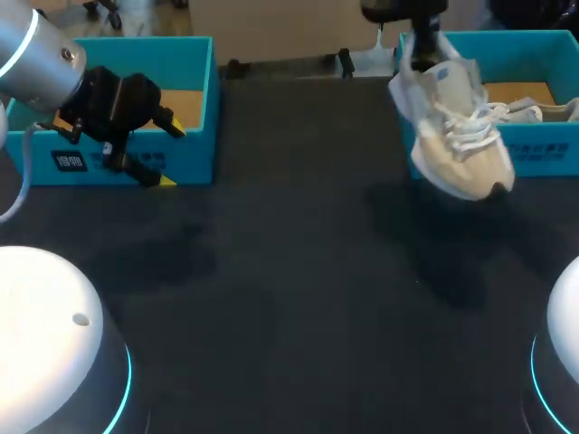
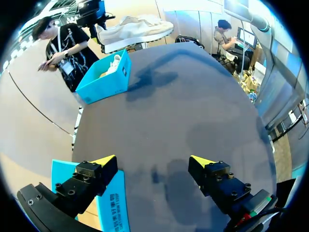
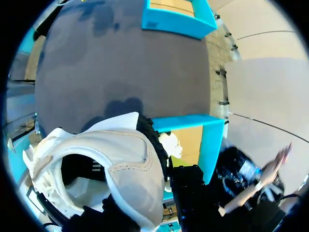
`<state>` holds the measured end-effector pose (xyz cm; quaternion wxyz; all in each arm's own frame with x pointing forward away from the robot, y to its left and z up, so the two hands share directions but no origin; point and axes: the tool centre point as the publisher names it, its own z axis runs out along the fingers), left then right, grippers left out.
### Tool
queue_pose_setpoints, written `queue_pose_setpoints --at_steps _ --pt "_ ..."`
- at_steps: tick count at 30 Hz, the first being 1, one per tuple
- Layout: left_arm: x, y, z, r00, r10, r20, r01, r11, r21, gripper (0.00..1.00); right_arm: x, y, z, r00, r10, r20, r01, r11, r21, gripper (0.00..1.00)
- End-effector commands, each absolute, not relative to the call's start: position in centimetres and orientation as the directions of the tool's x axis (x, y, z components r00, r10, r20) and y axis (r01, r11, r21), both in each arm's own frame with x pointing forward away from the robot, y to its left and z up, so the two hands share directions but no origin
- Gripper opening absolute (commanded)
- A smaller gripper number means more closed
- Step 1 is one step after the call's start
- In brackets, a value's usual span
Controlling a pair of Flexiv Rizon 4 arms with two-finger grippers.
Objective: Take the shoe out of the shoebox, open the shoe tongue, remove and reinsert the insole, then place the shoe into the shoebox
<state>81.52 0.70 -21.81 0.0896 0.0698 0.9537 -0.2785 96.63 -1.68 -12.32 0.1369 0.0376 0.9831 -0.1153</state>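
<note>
A beige and white shoe point(image 1: 457, 136) hangs toe-down above the table, just in front of the blue shoebox point(image 1: 543, 149) at the back right. My right gripper point(image 1: 421, 45) is shut on its heel end from above. In the right wrist view the shoe's opening point(image 3: 96, 164) fills the space by the fingers, with the shoebox wall point(image 3: 193, 123) beyond it. A second pale shoe point(image 1: 534, 111) lies inside that box. My left gripper point(image 1: 170, 155) stands open and empty at the back left; its yellow tips point(image 2: 104, 159) are wide apart over the dark table.
Another blue box point(image 1: 185, 90) with a brown floor stands at the back left, right behind my left gripper; its corner point(image 2: 112, 203) shows under one left finger. The dark table top point(image 1: 289, 271) stretches between the two boxes.
</note>
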Motion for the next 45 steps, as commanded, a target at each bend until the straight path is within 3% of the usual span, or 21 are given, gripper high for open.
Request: queue_pose_setpoints --at_steps 1,23,31,45 --pt "81.5 0.7 -21.8 -0.974 0.084 -0.209 0.183 0.838 -0.515 1.0 98.7 -4.8 -11.8 -0.963 0.043 -0.266 0.092 0.98 -0.175 0.0" --pt "81.5 0.7 -21.8 -0.974 0.084 -0.209 0.183 0.838 -0.515 1.0 99.4 -5.5 -11.7 -0.961 0.027 -0.276 0.08 0.979 -0.186 0.0" --pt "81.5 0.7 -21.8 -0.974 0.084 -0.209 0.183 0.838 -0.515 1.0 104.8 -10.1 -11.3 -0.95 0.102 -0.294 0.163 0.968 -0.189 0.0" --pt "81.5 0.7 -21.8 -0.974 0.084 -0.209 0.183 0.838 -0.515 1.0 113.2 -20.0 -13.6 -0.957 0.238 -0.163 0.266 0.947 -0.179 0.0"
